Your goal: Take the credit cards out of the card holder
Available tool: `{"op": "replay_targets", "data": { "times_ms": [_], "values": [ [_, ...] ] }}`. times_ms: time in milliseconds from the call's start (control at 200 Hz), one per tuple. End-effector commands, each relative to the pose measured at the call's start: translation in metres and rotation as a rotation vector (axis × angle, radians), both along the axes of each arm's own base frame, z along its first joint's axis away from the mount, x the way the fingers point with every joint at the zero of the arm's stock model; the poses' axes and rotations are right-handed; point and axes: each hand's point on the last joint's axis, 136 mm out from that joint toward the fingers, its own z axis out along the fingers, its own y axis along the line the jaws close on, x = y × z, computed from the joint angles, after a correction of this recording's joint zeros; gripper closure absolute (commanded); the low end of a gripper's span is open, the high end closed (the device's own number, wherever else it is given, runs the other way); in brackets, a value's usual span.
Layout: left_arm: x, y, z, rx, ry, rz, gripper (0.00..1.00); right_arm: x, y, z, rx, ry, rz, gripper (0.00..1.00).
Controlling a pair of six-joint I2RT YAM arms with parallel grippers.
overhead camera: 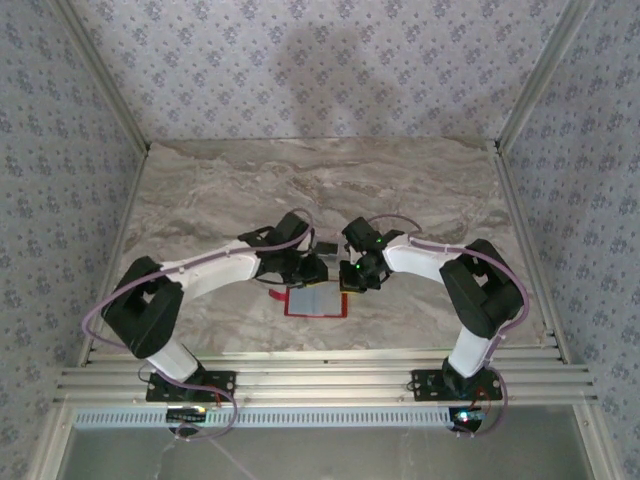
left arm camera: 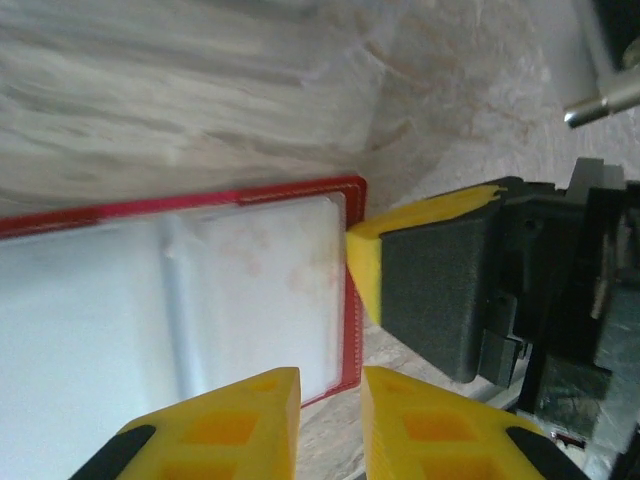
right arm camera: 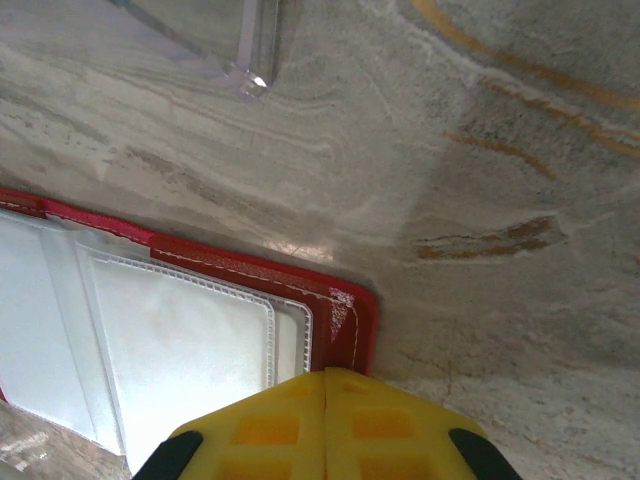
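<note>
The red card holder (overhead camera: pixel 316 302) lies open and flat on the marble table, its pale window panel facing up. Pale credit cards (right arm camera: pixel 180 350) show through the clear sleeves (left arm camera: pixel 250 290), still inside the holder. My right gripper (right arm camera: pixel 327 375) is shut, and its joined yellow tips rest on the holder's red corner (right arm camera: pixel 345 310). In the top view it (overhead camera: pixel 352 282) sits at the holder's far right edge. My left gripper (left arm camera: pixel 330 385) is open by a narrow gap just over the holder's corner (left arm camera: pixel 350 300), with nothing between its fingers. The right gripper's yellow fingertip (left arm camera: pixel 365 262) touches the holder's edge beside it.
Bare marble tabletop (overhead camera: pixel 320 190) stretches beyond the holder toward the wallpapered back wall. An aluminium rail (overhead camera: pixel 320 380) runs along the near edge by the arm bases. A clear plastic piece (right arm camera: pixel 250 60) lies on the table beyond the holder.
</note>
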Motion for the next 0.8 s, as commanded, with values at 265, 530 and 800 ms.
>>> {"op": "replay_targets", "data": {
  "times_ms": [265, 530, 800],
  "values": [
    [-0.016, -0.035, -0.030, -0.083, 0.145, -0.005, 0.81, -0.006, -0.001, -0.008, -0.013, 0.030, -0.001, 0.93],
    [-0.023, -0.036, -0.049, -0.060, 0.199, -0.006, 0.87, -0.006, -0.002, -0.008, -0.014, 0.028, -0.001, 0.93],
    [-0.030, -0.031, -0.062, -0.010, 0.231, -0.010, 0.89, -0.005, -0.001, -0.008, -0.013, 0.029, -0.002, 0.93]
  ]
}}
